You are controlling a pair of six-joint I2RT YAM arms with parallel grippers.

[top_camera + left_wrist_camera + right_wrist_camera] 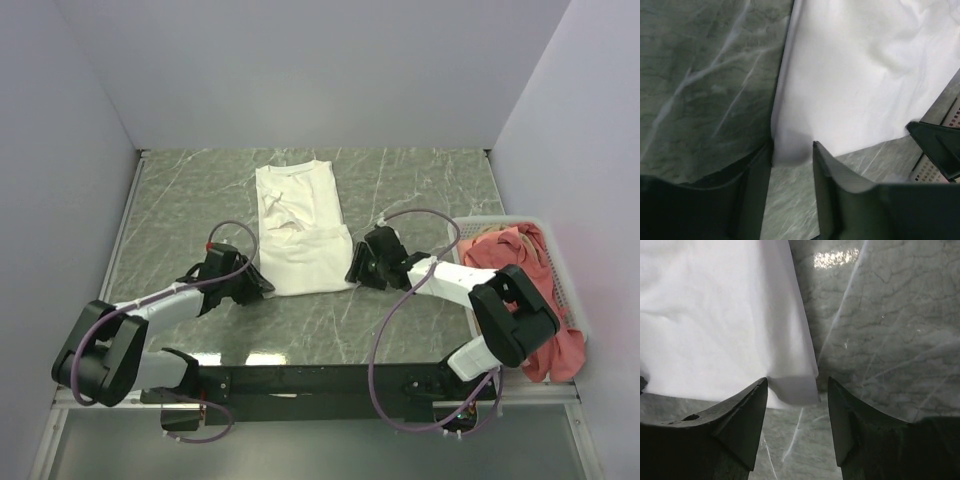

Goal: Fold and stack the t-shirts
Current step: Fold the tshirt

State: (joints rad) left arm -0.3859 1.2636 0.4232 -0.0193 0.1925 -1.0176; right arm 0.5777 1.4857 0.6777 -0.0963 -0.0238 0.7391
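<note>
A white t-shirt (298, 235) lies on the green marble table, folded into a long strip with its collar at the far end and faint reddish marks near the chest. My left gripper (262, 285) is open at its near left corner. In the left wrist view the gripper (792, 145) has that corner of the shirt (855, 75) between its fingertips. My right gripper (352, 272) is open at the near right corner. In the right wrist view the gripper (797, 382) straddles that corner of the shirt (715, 315). Neither gripper has closed on the cloth.
A white slatted basket (572, 290) stands at the right table edge beside the right arm. A salmon-pink shirt (512, 250) is heaped in it and hangs over its near side. Grey walls enclose the table on three sides.
</note>
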